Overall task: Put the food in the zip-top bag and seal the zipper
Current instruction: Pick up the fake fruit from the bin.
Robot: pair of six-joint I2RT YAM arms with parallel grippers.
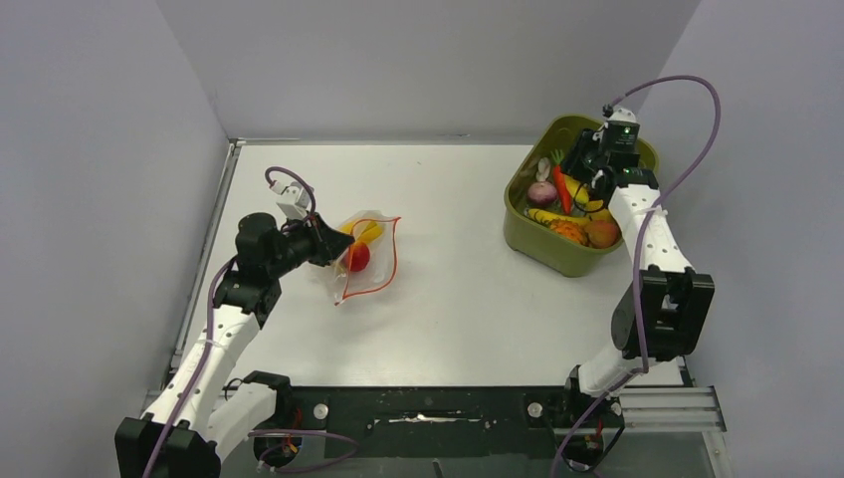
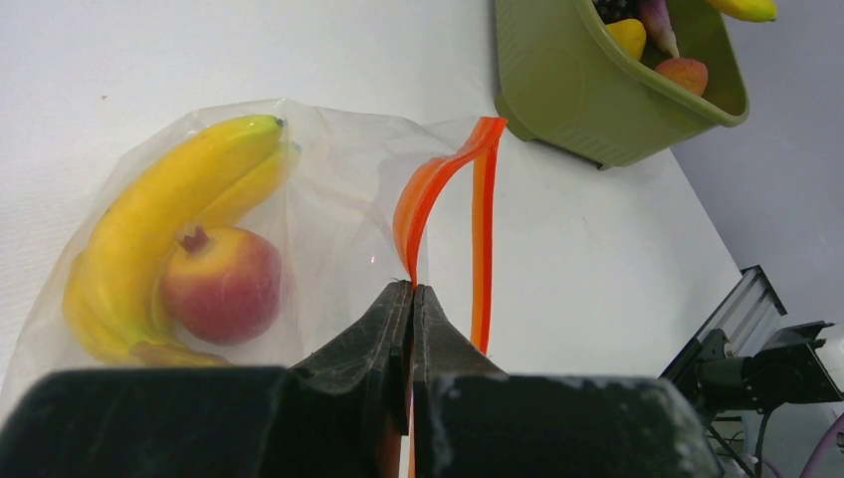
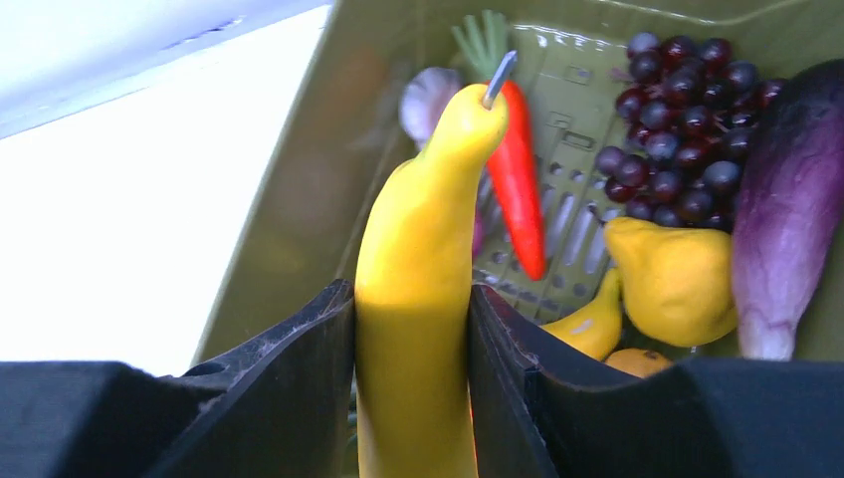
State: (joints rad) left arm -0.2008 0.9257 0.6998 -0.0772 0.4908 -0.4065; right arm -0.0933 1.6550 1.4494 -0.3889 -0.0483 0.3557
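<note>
So, nearest first: the left arm is folded up from its base at 7 o'clock, the elbow is bent, and the forearm is swung toward 3 o'clock, well above the tabletop. The left tool is pressed tight together on the zipper, so one lip of the zip-top bag is pulled up and the mouth is left gaping. The bag is parked at about 9 o'clock on the tabletop, with a banana and a red round fruit already lying inside.

Farther out, the right arm is stretched from 5 o'clock up to 2 o'clock, and the wrist is tipped down into the olive bin. The right tool is clamped on a yellow banana, gripped across its body with the stem end pointing away. A carrot, grapes and an eggplant are seen beyond it in the bin.

Tips for this step, probably: the banana should be lifted straight up until the bin rim is cleared, then carried over toward 9 o'clock. It's best fed in end-first between the two orange strips, and it shouldn't be let go until most of it is past the zipper. The raised lip should be held steady on the left side, or the mouth could get flattened.
</note>
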